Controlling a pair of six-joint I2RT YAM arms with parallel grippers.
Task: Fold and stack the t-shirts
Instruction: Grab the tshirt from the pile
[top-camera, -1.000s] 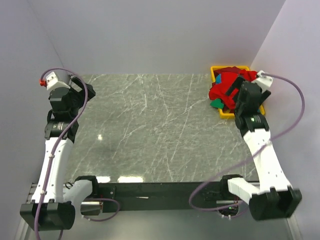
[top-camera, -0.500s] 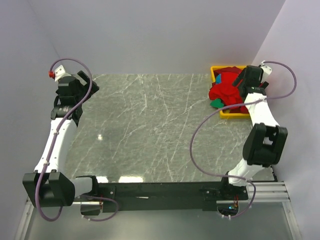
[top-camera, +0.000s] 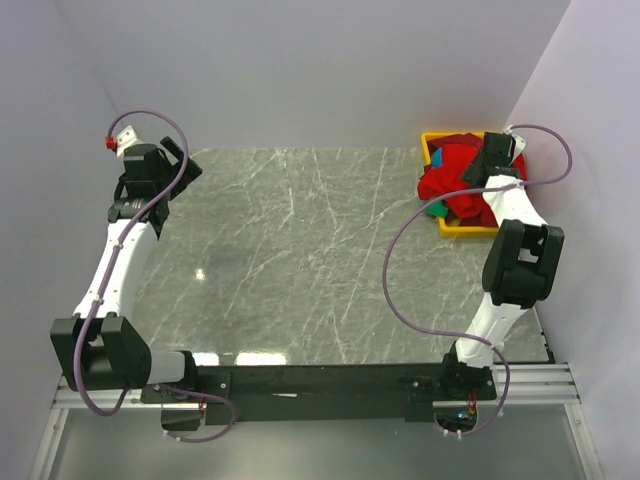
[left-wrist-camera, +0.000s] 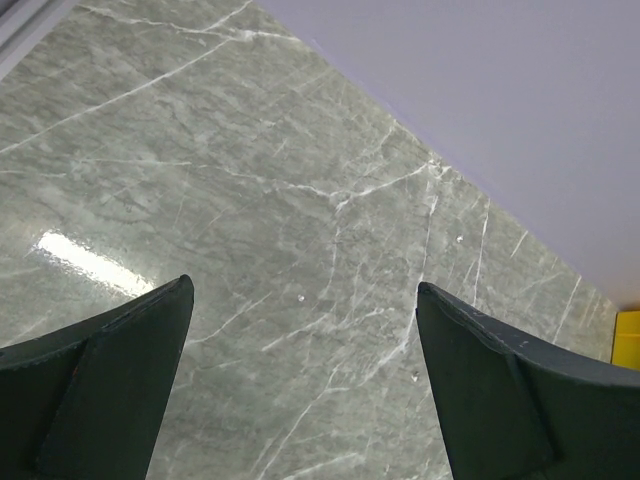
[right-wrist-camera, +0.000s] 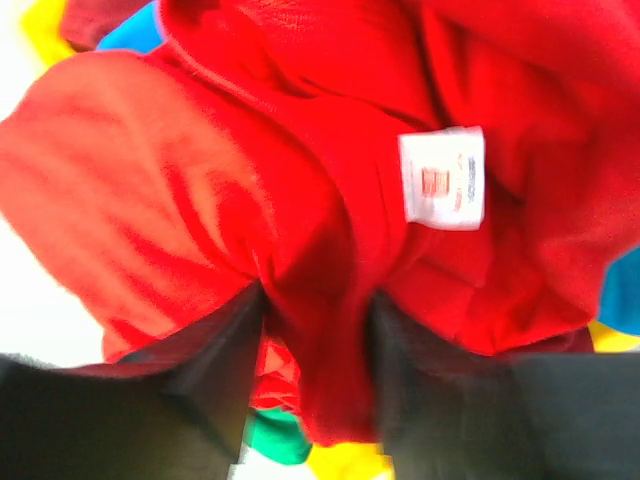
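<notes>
Bin (top-camera: 432, 138) at upper right, on table's (top-camera: 300, 250) far corner. Shirts (top-camera: 445, 185) heaped in it, spilling over left rim. My right gripper (right-wrist-camera: 318, 350) atop heap, top shirt (right-wrist-camera: 150, 180) between fingers (right-wrist-camera: 215, 365); left gripper (top-camera: 172, 165) upper left.

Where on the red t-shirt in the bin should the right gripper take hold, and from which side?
Pinch a raised fold of the red t-shirt near its white label, coming down from above. The shirt lies bunched on top of the pile in the yellow bin, so only its upper ridges are free to grip. The right gripper straddles one such ridge.
</notes>
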